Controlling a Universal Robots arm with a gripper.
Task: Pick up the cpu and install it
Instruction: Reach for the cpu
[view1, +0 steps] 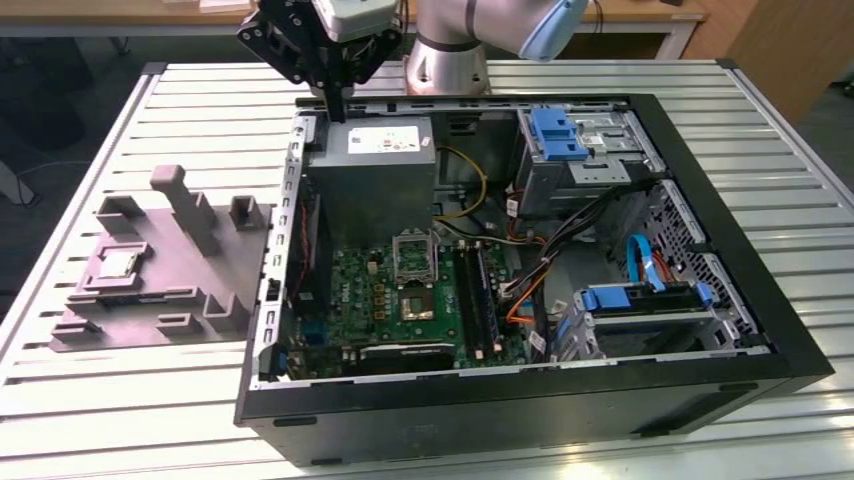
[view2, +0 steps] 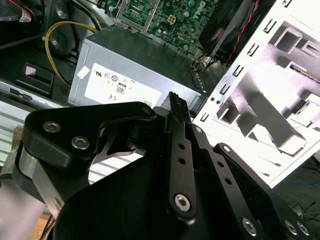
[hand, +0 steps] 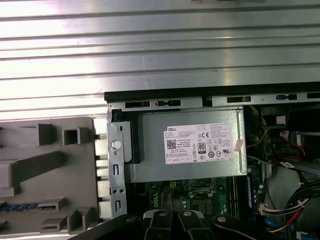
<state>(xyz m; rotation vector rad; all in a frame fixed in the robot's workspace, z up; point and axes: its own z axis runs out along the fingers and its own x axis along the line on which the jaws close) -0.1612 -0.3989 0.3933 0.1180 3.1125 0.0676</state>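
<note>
Exterior view: one gripper (view1: 335, 112) clenched, nothing held, over power supply (view1: 374, 160) edge. One cpu (view1: 118, 263) on grey fixture (view1: 187, 290), well apart from gripper, toward exterior view's left.
Second wrist view: gripper (view2: 175, 100) fingers pressed together, power supply (view2: 135, 70) just beyond.
First wrist view: one power supply (hand: 190, 145), one fixture (hand: 50, 165) beside it.

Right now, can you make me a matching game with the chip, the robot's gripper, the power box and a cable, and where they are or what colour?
Things:
1. chip
2. gripper
3. power box
4. cable

Clues:
A. yellow
B. on the grey tray, outside the computer
C. above the computer's rim, by the power box
D. grey with a white label

Pairs: 1-B, 2-C, 3-D, 4-A
</note>
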